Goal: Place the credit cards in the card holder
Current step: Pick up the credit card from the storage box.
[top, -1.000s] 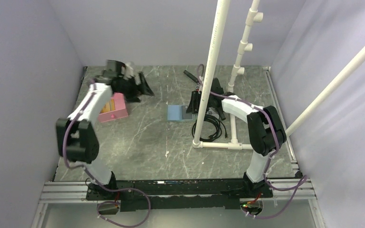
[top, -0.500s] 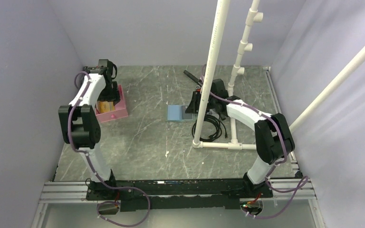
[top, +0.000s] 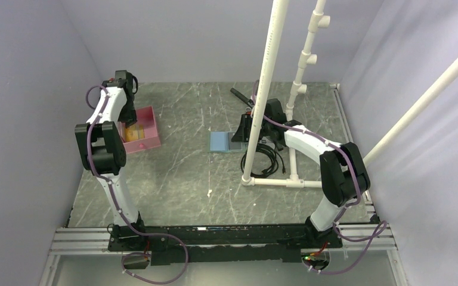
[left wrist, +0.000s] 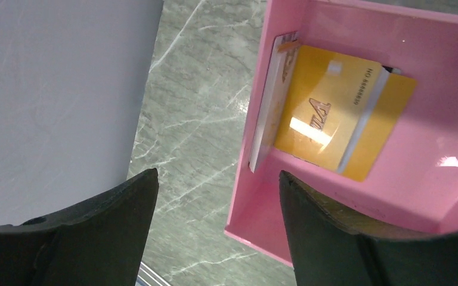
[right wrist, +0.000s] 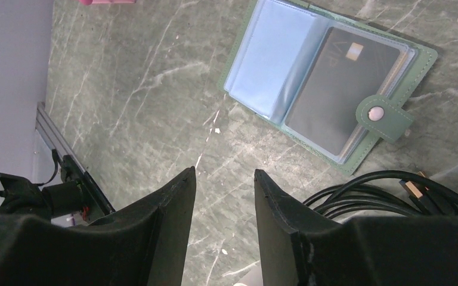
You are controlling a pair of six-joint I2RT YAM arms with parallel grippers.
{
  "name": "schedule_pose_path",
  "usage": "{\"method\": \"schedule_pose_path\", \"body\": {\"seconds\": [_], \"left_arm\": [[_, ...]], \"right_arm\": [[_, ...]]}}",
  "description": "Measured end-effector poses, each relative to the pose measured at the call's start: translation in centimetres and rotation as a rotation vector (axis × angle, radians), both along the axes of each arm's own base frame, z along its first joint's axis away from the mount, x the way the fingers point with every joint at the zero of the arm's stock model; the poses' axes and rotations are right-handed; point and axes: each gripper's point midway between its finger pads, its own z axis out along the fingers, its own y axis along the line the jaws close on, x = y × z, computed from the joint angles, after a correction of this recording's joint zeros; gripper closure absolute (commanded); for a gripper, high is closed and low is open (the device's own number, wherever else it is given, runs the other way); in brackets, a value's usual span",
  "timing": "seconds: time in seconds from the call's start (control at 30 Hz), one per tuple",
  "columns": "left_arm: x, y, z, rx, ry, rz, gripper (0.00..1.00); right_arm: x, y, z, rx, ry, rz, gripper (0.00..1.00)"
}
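The card holder (right wrist: 334, 89), a green wallet with a round-snap tab, lies open on the table, pale blue inside, with a dark card (right wrist: 343, 98) in a clear sleeve. It shows in the top view (top: 223, 142) too. An orange-yellow credit card (left wrist: 343, 128) lies in the pink tray (left wrist: 447, 196), and a pale card (left wrist: 272, 107) leans on edge against the tray's left wall. My left gripper (left wrist: 217, 179) is open and empty above the tray's left corner (top: 129, 116). My right gripper (right wrist: 225, 173) is open and empty, just near of the wallet (top: 243, 132).
A white pipe frame (top: 262, 89) stands right of the wallet, with a coil of black cable (right wrist: 393, 190) at its foot. The purple side wall (left wrist: 53, 89) is close on the left of the tray. A dark object (top: 238, 94) lies at the back.
My left arm has swung from the back, right of the tray, over to the tray's left side, its gripper now pointing down at it. My right arm shifted slightly, then held still.
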Motion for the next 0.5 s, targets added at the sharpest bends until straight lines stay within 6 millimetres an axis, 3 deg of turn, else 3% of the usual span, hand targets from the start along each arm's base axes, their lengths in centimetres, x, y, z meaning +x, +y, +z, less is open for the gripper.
{"method": "schedule_pose_path", "body": {"seconds": [0.3,0.5], "left_arm": [[0.4,1.0,-3.4,0.006,0.069,0.000,0.19],[0.4,1.6,-5.0,0.035,0.117,-0.003,0.24]], "right_arm": [[-0.2,0.3,-0.9,0.008,0.027,0.020,0.57],[-0.2,0.4,-1.1,0.009,0.033,0.024,0.57]]}}
